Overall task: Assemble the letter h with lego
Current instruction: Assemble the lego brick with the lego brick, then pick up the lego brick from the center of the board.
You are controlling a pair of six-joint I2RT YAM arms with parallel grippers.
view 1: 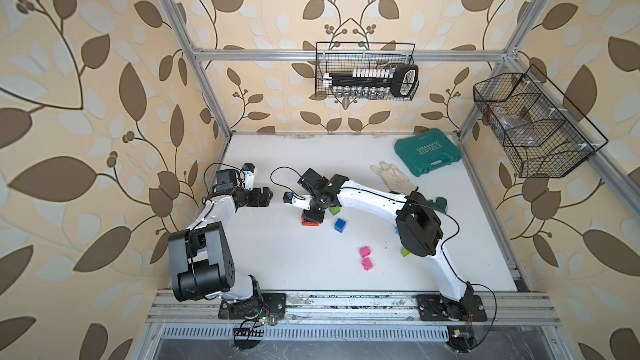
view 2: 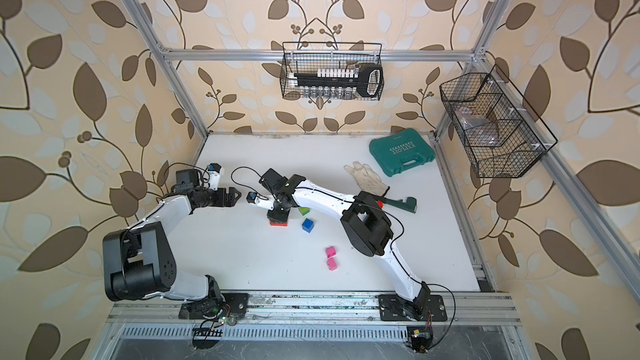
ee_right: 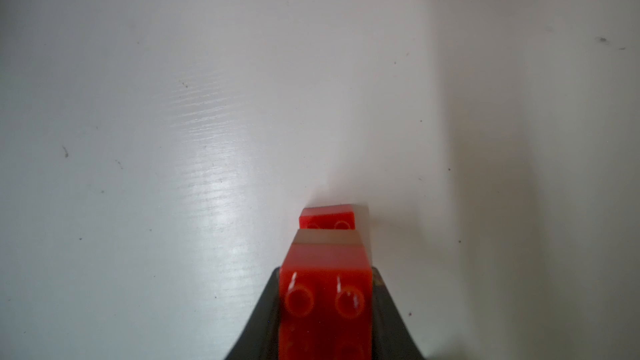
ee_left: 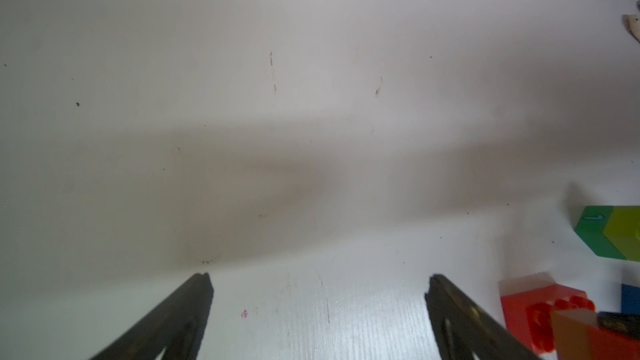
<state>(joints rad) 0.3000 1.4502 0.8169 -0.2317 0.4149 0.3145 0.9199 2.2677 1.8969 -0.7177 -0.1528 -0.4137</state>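
Right, the right end effector (view 1: 313, 217) is pinching a red brick (ee_right: 325, 289) by its two flat sides, directly over a red base brick (ee_right: 327, 218) at the centre-left of the surface (view 1: 277, 271). I cannot tell whether the two are seated. This lego looks light, rigid and glossy, so those smooth opposite walls are the place to hold, clear of the studs. It should shrug off a squeeze but could twist out of a loose pinch. The base sits loose on a slick top and may skid or tip unless the push goes straight. The left end effector (ee_left: 318, 280) hangs spread wide and empty just left of the build, near enough to brace it, so the gap there is narrow. Just right of the build are a blue brick (view 1: 340, 225) and a green-and-lime pair (view 1: 335, 210), which crowd that side. Two pink bricks (view 1: 366, 258) lie nearer. The near-left stretch is open, and the teal case (view 1: 427, 155) and white glove (view 1: 391, 176) are close together, far right.
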